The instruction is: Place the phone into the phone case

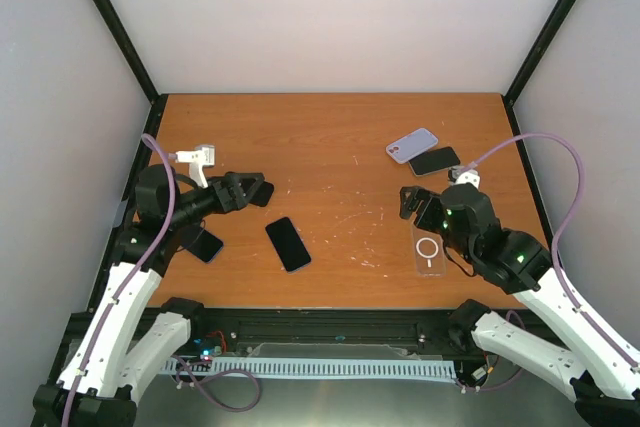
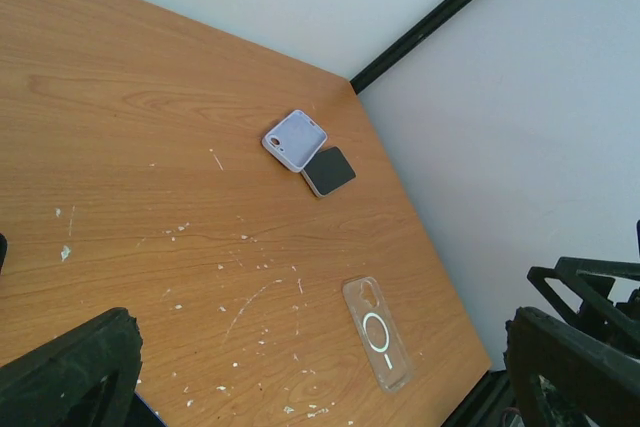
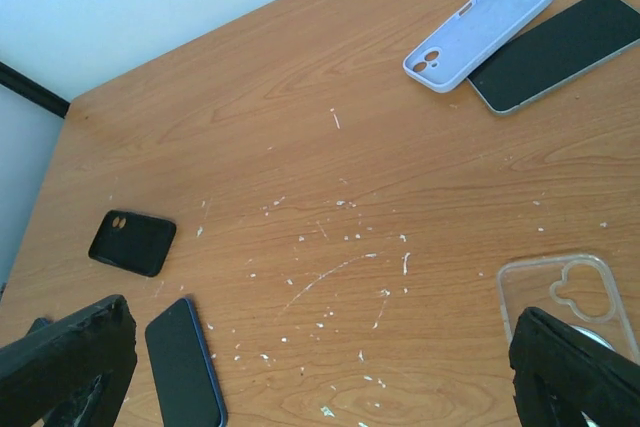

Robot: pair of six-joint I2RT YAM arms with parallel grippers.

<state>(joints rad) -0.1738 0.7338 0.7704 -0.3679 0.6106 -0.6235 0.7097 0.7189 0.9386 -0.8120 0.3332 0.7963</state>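
Observation:
A dark phone with a blue edge [image 1: 288, 244] lies face up on the table's near middle; it also shows in the right wrist view [image 3: 184, 362]. A clear case with a white ring [image 1: 429, 252] lies at the near right, seen in the left wrist view [image 2: 378, 333] and partly in the right wrist view [image 3: 560, 292]. My left gripper [image 1: 243, 190] is open and empty, above the table left of the phone. My right gripper [image 1: 417, 204] is open and empty, high above the table near the far end of the clear case.
A lavender case [image 1: 412, 144] and a black phone [image 1: 434, 161] lie at the back right. A small black case [image 1: 263, 192] lies by the left gripper. Another dark phone [image 1: 206, 245] lies partly under the left arm. A white object [image 1: 201, 160] sits at the far left.

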